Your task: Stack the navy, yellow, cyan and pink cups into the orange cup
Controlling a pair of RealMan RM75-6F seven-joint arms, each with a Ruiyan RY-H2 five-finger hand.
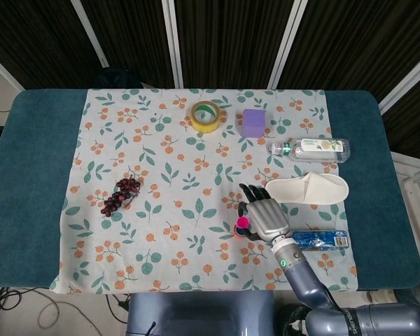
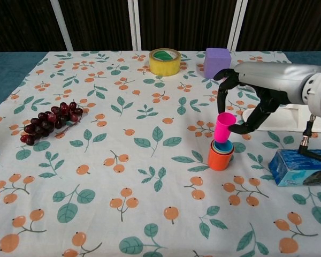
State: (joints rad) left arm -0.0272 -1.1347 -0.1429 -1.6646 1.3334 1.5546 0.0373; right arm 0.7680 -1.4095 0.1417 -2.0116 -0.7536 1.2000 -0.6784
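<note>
Bright, even overhead light, soft short shadows, sharp focus, dark backdrop, no glare.

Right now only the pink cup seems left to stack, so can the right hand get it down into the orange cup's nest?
Probably yes. The right hand holds the pink cup just above the orange cup, whose cyan-lined mouth looks open, with nothing between them.
</note>
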